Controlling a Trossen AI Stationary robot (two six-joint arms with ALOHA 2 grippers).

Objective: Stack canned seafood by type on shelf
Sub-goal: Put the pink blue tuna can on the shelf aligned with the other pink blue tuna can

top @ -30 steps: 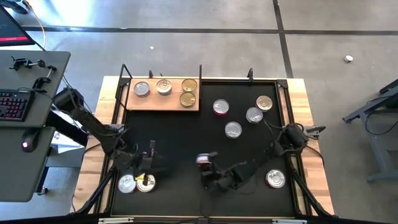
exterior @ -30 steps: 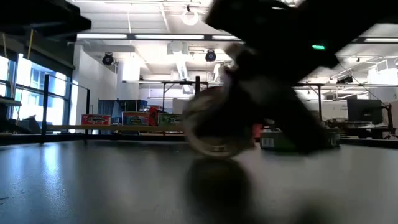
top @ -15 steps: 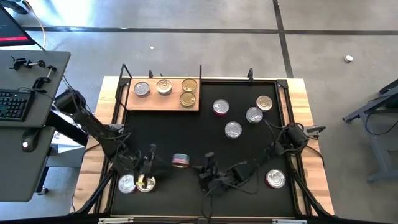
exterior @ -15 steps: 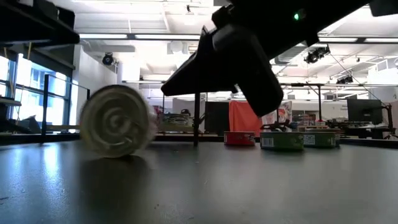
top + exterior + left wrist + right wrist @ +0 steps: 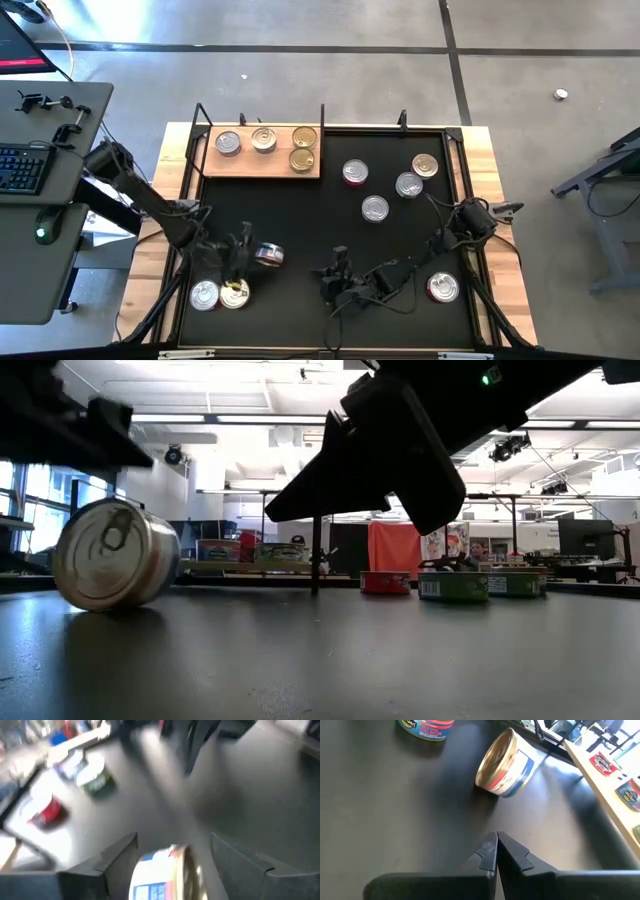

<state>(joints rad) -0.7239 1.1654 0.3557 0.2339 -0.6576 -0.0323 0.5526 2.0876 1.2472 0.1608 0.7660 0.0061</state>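
Note:
One gold-lidded can (image 5: pixel 268 256) with a red, white and blue label stands on its rim on the black mat, also seen in the low view (image 5: pixel 115 553) and the right wrist view (image 5: pixel 505 762). My left gripper (image 5: pixel 243 252) is open at the mat's near left, and the can (image 5: pixel 165 875) sits between its spread fingers. My right gripper (image 5: pixel 335 270) is shut and low over the mat's near middle, to the right of the can and apart from it. The wooden shelf (image 5: pixel 262 165) at the far left carries several cans lying flat. My left gripper has its fingers on either side of the can's two flat faces (image 5: pixel 187 870), coming in level from the table's left. I cannot tell whether either finger touches it. The can rests on its rim on the mat.
Several cans (image 5: pixel 375 208) lie flat on the mat's far right and one (image 5: pixel 442 288) near the right arm's base. Two more (image 5: pixel 220 294) lie just near of my left gripper. A black frame (image 5: pixel 200 110) rims the mat. The mat's middle is bare.
The can has rolled on its rim along the mat toward the table's left, from beside my right gripper to between my left gripper's fingers. My right gripper has stayed near the mat's near middle, now apart from the can.

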